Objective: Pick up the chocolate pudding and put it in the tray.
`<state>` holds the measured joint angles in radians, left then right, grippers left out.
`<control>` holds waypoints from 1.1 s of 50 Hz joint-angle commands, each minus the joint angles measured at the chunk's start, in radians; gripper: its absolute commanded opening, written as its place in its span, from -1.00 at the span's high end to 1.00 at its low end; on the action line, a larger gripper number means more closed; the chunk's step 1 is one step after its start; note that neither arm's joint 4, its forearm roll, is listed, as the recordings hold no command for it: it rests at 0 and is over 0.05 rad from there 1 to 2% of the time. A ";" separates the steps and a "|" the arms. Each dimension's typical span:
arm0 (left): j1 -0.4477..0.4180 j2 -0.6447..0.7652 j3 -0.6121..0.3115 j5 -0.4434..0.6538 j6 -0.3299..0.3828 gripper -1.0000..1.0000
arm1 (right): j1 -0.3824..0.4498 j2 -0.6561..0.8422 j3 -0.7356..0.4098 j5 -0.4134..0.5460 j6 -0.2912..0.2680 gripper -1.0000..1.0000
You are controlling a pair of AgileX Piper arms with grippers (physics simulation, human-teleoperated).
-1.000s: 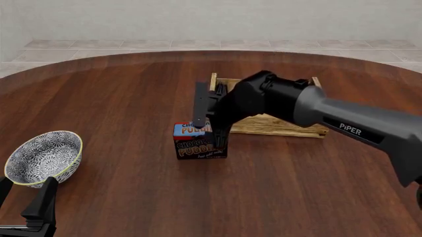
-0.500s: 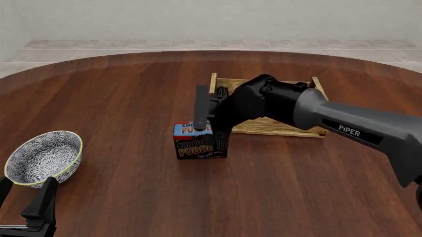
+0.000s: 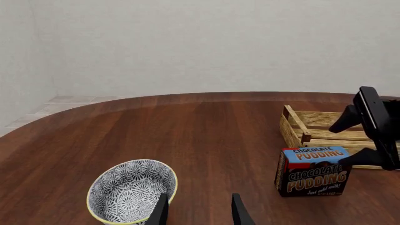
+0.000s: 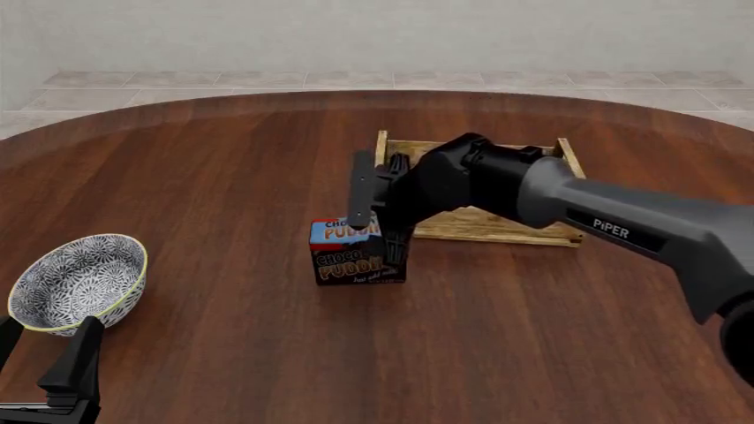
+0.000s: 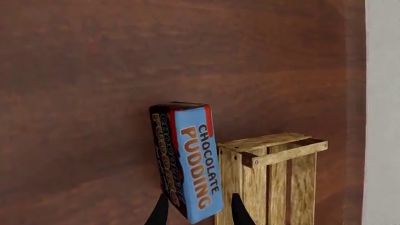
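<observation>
The left gripper [image 4: 53, 380] is seen parked at the near left edge of the table [image 4: 236, 336], fingers apart with nothing between them, unchanged over the last second; the bowl [image 4: 78, 280] stands just beyond it, untouched. Further out, near the table's middle, the chocolate pudding [image 4: 353, 256] is seen standing upright on the wood, just in front of the near left corner of the tray [image 4: 483, 225] and not inside it. The right gripper [image 4: 377, 216] is noted to have eased slightly further down and around the carton over the last second, while the carton itself has not shifted. In the right wrist view the carton [image 5: 186, 180] is framed between the two fingertips [image 5: 157, 213], one on each side of its near end; the jaws appear open around it, and contact with the faces cannot be confirmed. This is judged as the end of the approach: the grasp is lined up but not yet closed, and lifting and transfer are left to do. The right arm [image 4: 613, 230] is seen reaching in from the right, extended across and above the tray, wrist bent downward so that the fingers point down over the carton's top. The tray's interior is partly hidden by the arm in the front view.
</observation>
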<state>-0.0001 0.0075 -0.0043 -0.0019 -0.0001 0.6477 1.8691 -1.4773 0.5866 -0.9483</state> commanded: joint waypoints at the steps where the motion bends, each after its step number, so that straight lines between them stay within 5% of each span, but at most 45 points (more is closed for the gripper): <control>1: 0.000 0.000 0.000 0.000 0.000 -1.00 | 0.000 0.010 -0.003 -0.008 0.003 -1.00; 55: 0.000 0.000 0.000 0.000 0.000 -1.00 | -0.006 0.049 -0.042 -0.006 0.021 -1.00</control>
<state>0.0000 0.0076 -0.0043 -0.0019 -0.0001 0.6422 1.9130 -1.5130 0.5793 -0.9296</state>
